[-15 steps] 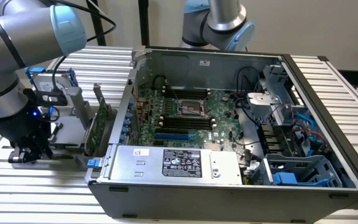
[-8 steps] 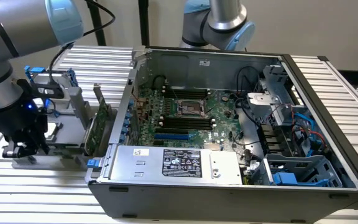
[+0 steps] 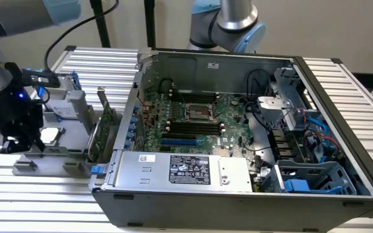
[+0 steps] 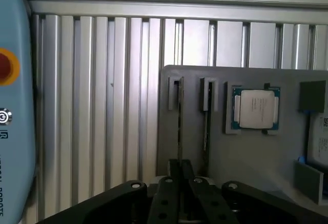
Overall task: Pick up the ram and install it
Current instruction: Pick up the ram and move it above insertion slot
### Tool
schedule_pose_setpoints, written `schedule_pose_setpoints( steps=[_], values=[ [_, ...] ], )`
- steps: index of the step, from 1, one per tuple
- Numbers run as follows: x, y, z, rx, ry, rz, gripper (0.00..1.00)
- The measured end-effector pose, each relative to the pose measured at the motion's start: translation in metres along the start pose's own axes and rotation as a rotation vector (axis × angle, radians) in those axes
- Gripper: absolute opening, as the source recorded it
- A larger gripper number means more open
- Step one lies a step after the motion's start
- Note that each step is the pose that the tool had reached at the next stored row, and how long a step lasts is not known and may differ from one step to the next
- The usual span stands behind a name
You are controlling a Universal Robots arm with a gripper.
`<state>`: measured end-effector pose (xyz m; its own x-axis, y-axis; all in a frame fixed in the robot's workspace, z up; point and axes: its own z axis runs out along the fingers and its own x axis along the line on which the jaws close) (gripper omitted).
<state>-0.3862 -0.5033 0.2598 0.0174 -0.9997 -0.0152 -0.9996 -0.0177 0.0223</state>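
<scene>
The ram (image 4: 180, 124) is a thin green stick seen edge-on, standing in a slot of the grey parts holder (image 4: 246, 162). My gripper (image 4: 180, 175) has its two black fingers pressed together on the near end of that stick. The slot beside it is empty. In the exterior view my gripper (image 3: 15, 143) hangs low over the holder (image 3: 50, 155) at that view's left, outside the open computer case (image 3: 238, 199). The black memory slots (image 3: 193, 128) lie on the motherboard inside the case.
A processor chip (image 4: 255, 108) lies in a pocket of the holder. A green expansion card (image 3: 105, 128) and a hard drive with blue rails (image 3: 60, 109) stand between my arm and the case. A blue pendant with a red button (image 4: 13, 106) lies on the ribbed table.
</scene>
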Motion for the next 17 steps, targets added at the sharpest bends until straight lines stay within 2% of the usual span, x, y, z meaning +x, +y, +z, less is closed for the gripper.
schedule_pose_setpoints(
  steps=[4,9,17],
  values=[
    [0.0,-0.0022,-0.0181,0.0,0.0,0.0,0.0],
    [0.0,-0.0093,-0.0411,0.0,0.0,0.0,0.0],
    [-0.001,-0.0287,-0.0779,0.0001,-0.0005,0.0,0.0]
  ],
)
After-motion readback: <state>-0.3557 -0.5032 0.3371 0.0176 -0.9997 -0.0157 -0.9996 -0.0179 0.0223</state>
